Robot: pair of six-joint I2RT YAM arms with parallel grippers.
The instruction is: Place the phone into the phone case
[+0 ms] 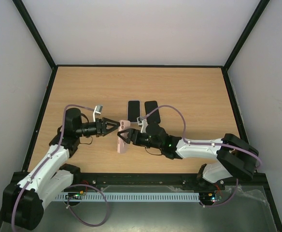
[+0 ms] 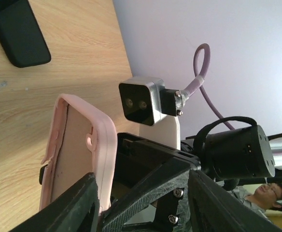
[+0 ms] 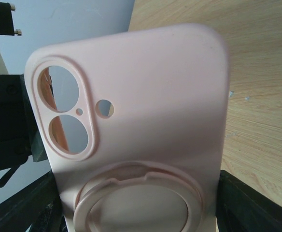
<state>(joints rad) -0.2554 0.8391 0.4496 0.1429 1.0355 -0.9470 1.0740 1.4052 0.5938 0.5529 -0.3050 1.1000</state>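
Note:
A pink phone case (image 1: 122,143) with a ring on its back stands on its edge above the table, held in my right gripper (image 1: 127,137). In the right wrist view the case's back (image 3: 146,96) fills the frame, and my right gripper (image 3: 136,203) is shut on its two long sides. My left gripper (image 1: 115,126) is open and faces the case's top end. In the left wrist view the case's hollow side (image 2: 73,145) lies against my left gripper's (image 2: 141,186) left finger (image 2: 63,208). Two black phone-shaped slabs (image 1: 133,107) (image 1: 152,111) lie flat behind the case; one shows in the left wrist view (image 2: 18,34).
The wooden table (image 1: 189,92) is fenced by a black frame and white walls. A purple cable (image 1: 172,110) loops over the right arm near the black slabs.

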